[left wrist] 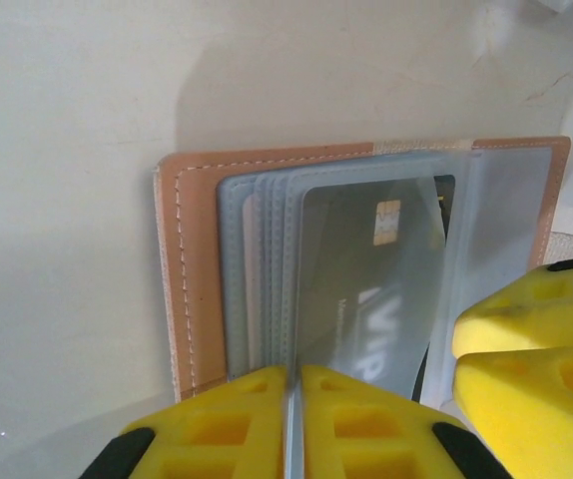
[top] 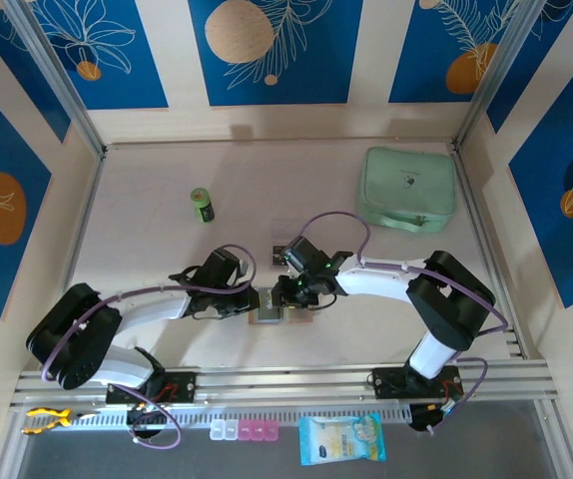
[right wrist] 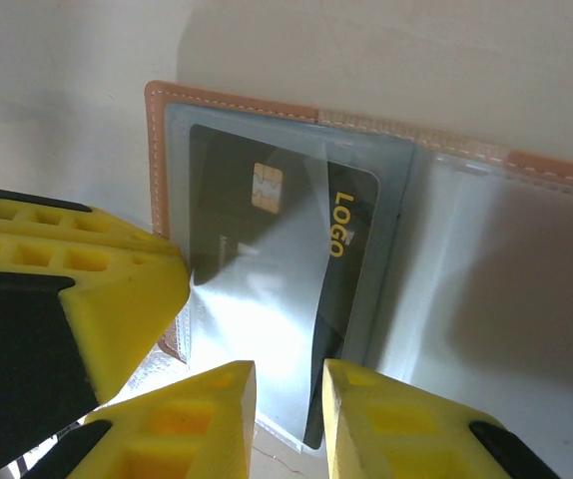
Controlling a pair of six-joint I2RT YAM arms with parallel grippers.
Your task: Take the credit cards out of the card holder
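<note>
The tan card holder [top: 270,309] lies open on the table between the two grippers. In the left wrist view its leather cover [left wrist: 195,269] carries several grey-blue clear pockets, and a dark credit card [left wrist: 366,269] with a chip sits inside one. My left gripper [left wrist: 293,399] is slightly open around the edge of a clear pocket leaf. In the right wrist view the same holder [right wrist: 157,110] shows a dark card [right wrist: 351,249] marked LOGO under a clear leaf. My right gripper [right wrist: 288,399] stands slightly open over that card's lower edge. The left gripper's finger [right wrist: 77,289] is beside it.
A mint-green case [top: 409,190] lies at the back right and a small green bottle [top: 202,205] at the back left. A clear tray [top: 285,231] sits just behind the holder. Pill boxes [top: 245,430] and a blue packet [top: 340,439] lie past the near rail.
</note>
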